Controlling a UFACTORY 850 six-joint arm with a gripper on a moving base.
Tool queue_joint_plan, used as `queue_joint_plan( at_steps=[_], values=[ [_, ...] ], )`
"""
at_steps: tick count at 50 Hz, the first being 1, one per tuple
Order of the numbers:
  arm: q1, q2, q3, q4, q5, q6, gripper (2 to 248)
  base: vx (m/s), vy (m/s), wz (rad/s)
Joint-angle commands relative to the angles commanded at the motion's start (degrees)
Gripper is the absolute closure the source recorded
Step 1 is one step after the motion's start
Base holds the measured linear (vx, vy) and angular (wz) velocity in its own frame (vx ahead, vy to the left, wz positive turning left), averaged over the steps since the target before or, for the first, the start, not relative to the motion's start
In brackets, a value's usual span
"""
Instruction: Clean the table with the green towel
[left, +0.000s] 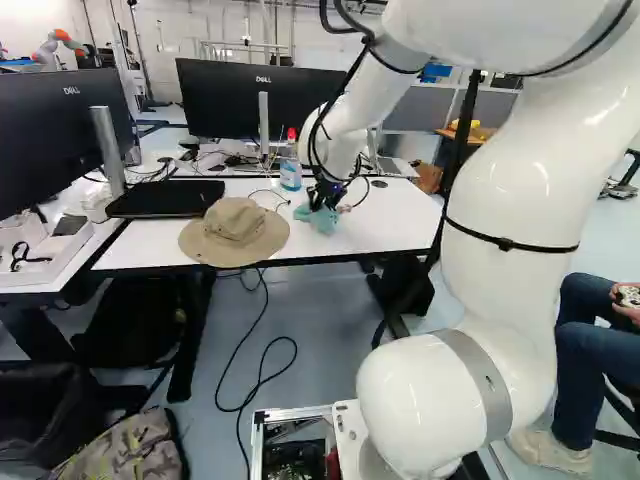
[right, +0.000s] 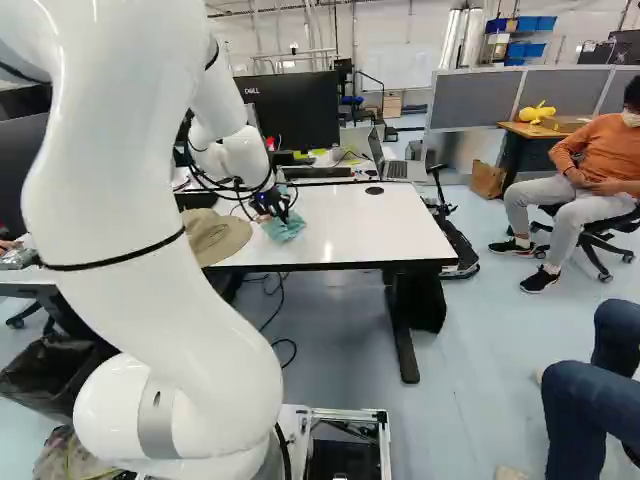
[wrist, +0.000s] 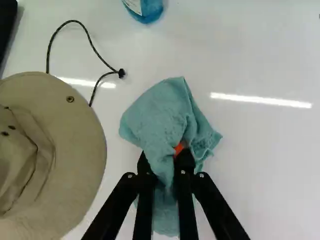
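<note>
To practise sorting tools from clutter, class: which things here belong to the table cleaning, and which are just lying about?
For the job:
- green towel
- gripper, shut on it
- white table

Lying about:
- hat
- blue bottle, though perhaps cleaner
- open laptop

The white tabletop (left: 395, 228) carries one green towel (wrist: 162, 117) and one brimmed hat (left: 232, 240) by its near edge, one bottle (left: 291, 172) and one round black cable cap (right: 374, 190) toward its far edge, and one flat black item (left: 160, 198) at its far left corner. Above it there is one gripper (left: 322, 202), with two fingers (wrist: 145, 205). Two monitors make up the screens around it, one (left: 240, 105) beyond the far edge and one (left: 55, 135) past the left edge, plus one open laptop (right: 394, 169) beyond the far edge.
</note>
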Motion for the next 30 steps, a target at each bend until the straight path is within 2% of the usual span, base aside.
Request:
queue_joint_plan(
  at_steps=[16,30],
  values=[
    [-3.1,1.8,2.0,0.0,0.0,0.0,201,0.0,0.0,0.0],
    [-6.0,1.7,1.9,0.0,0.0,0.0,201,0.0,0.0,0.0]
  ],
)
